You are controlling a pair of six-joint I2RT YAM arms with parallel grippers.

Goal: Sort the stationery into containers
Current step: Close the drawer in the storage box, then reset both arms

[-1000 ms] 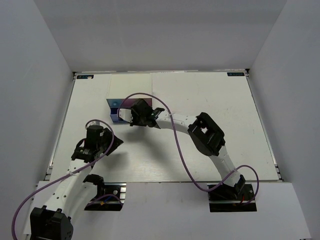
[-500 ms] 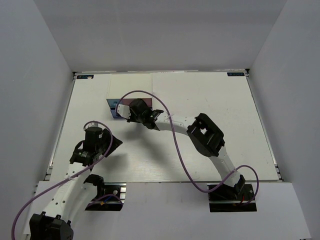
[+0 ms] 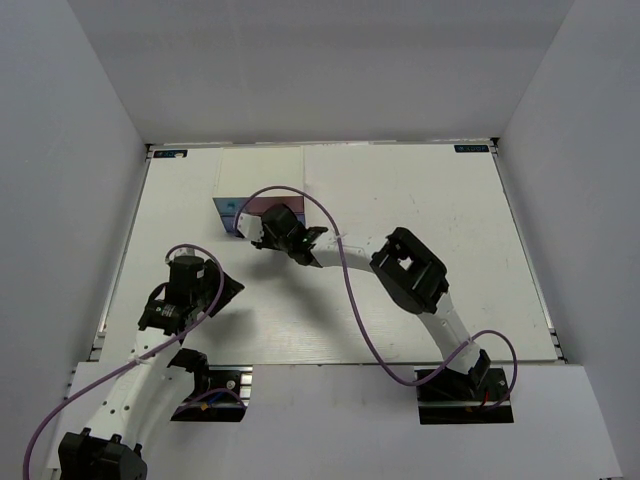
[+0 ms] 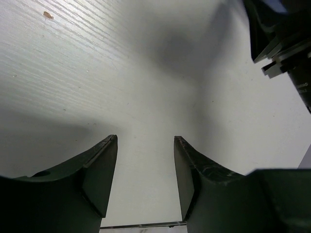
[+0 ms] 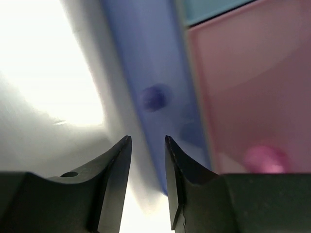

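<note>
The white-topped drawer box stands at the back left, its coloured fronts facing the arms. My right gripper sits right at those fronts. In the right wrist view, the right gripper has its jaws a little apart and empty, just below the dark blue front and its dot knob. The pink front with its knob and a strip of the light blue front lie to the right. My left gripper is open and empty over bare table. No highlighters or clip show.
A tiny tan speck lies on the table far ahead of the left gripper. The right arm's dark body crosses the top right of the left wrist view. A purple cable loops over the right arm. Grey walls enclose the table.
My right gripper has moved slightly closer to the drawer fronts. My left arm has barely moved.
</note>
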